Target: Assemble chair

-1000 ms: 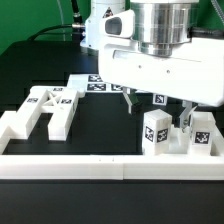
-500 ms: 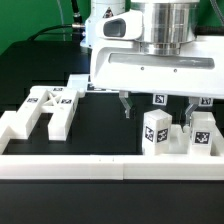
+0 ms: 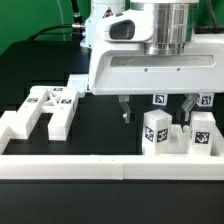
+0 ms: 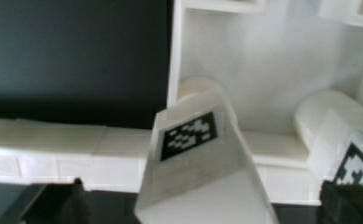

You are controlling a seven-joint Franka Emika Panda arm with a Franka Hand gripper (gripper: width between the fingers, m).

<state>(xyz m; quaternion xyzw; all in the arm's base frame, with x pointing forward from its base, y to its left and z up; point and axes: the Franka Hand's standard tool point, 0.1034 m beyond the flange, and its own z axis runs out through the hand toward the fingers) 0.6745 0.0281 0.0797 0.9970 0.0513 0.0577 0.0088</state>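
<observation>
My gripper (image 3: 156,114) points straight down, held low. Fingers (image 3: 124,107) grey and short, spread wide apart, one near each end of my broad white hand housing (image 3: 150,68). Grey wrist flange (image 3: 160,25) stands upright on the housing. White arm link (image 3: 105,20) rises behind it. In the wrist view two dark fingertips show, blurred.

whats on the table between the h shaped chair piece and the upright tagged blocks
Nothing: the exterior view shows only bare black table between the H-shaped piece and the tagged blocks.
</observation>
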